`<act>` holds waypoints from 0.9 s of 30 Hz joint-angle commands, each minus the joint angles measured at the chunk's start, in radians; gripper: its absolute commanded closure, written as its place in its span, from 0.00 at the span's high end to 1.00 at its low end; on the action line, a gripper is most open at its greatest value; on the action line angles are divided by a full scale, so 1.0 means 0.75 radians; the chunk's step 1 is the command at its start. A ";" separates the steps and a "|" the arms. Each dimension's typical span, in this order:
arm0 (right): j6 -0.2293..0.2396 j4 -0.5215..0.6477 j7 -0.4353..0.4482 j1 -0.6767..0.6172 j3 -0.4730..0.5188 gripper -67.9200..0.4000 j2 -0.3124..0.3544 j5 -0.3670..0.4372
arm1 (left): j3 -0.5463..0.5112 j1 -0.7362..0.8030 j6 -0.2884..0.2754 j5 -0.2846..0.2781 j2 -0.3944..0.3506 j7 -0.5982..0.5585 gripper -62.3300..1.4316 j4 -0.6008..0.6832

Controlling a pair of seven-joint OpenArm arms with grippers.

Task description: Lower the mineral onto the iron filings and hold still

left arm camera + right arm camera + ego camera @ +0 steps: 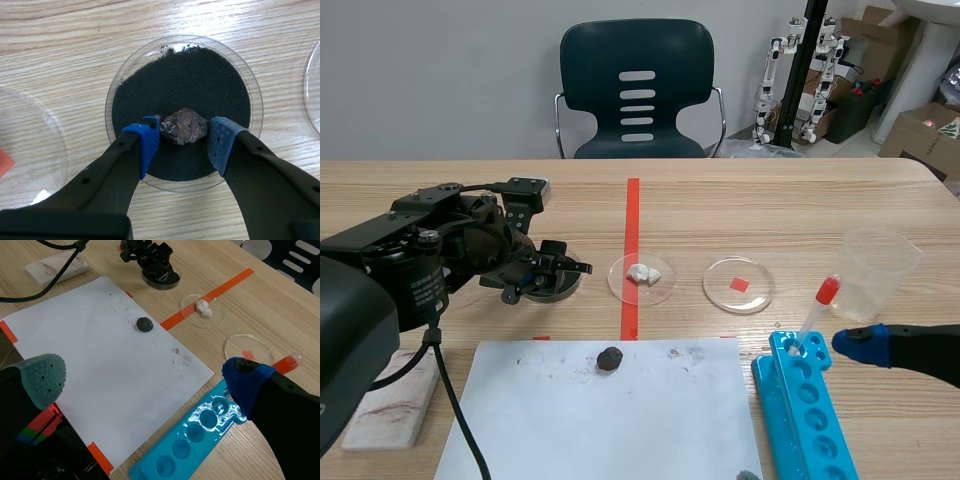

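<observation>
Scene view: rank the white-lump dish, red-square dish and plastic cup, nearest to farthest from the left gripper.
All three lie to the right of the left gripper.
1. white-lump dish, mid-table, next along.
2. red-square dish, right of middle.
3. plastic cup, far right.

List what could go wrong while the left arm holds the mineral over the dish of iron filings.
1. The left jaws pinch the mineral only at the pad tips, so it might slip and scatter the iron filings.
2. The fingers cross the near rim of the petri dish. Lowering further could catch that rim and tip or shove the dish, spilling filings onto the table.
</observation>
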 commanded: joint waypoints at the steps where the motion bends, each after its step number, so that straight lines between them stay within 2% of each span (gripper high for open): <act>1: -0.001 0.011 0.023 0.004 0.009 1.00 0.007 0.014 | -0.009 -0.025 -0.002 -0.004 0.003 -0.002 0.18 0.014; 12: -0.001 0.011 0.023 0.004 0.009 1.00 0.007 0.014 | -0.009 -0.026 -0.002 -0.003 0.003 0.004 0.18 0.022; 16: -0.001 0.011 0.023 0.004 0.009 1.00 0.007 0.014 | -0.009 -0.023 -0.003 -0.003 -0.006 0.043 0.18 0.083; 21: -0.001 0.011 0.023 0.004 0.009 1.00 0.007 0.014 | -0.009 0.054 -0.003 0.001 -0.040 0.064 0.18 0.283; 27: -0.001 0.011 0.023 0.004 0.009 1.00 0.007 0.014 | -0.009 0.288 -0.003 0.000 -0.121 -0.045 0.18 0.668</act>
